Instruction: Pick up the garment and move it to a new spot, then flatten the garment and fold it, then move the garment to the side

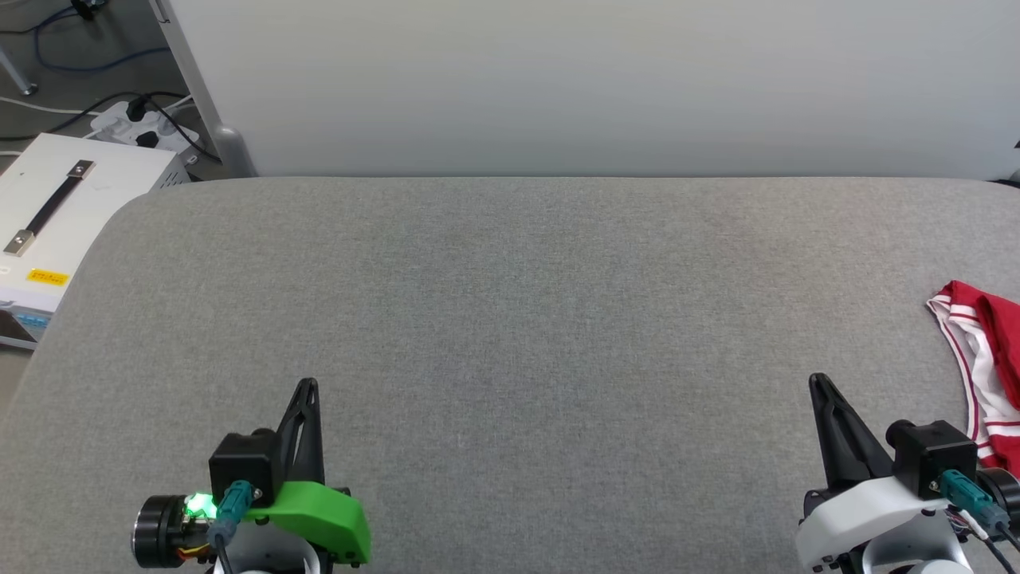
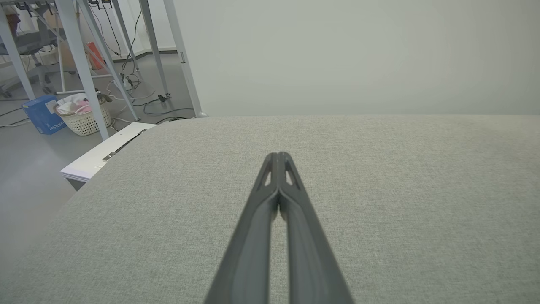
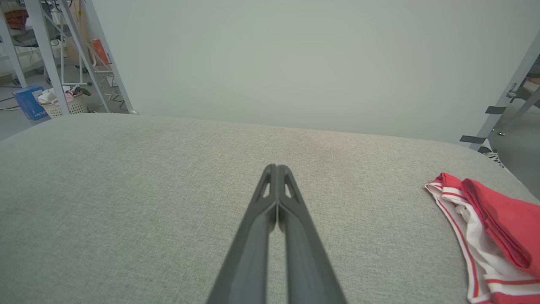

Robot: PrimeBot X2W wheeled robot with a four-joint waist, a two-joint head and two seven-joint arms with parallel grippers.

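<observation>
Head view: garment (image 1: pixel 988 351) lies bunched at the right edge of the desk (image 1: pixel 510 303), near the right jaws.
Left jaws and right jaws are each pressed tip to tip, gripping nothing, well apart over grey cloth; plain cloth separates the right jaws from the garment. A pale partition (image 1: pixel 558 80) backs the desk. Off its left end stand a white case (image 1: pixel 72 199) with a black handle, a power strip (image 1: pixel 131 119), a laundry basket (image 2: pixel 84 120) and a blue box (image 2: pixel 40 116).
</observation>
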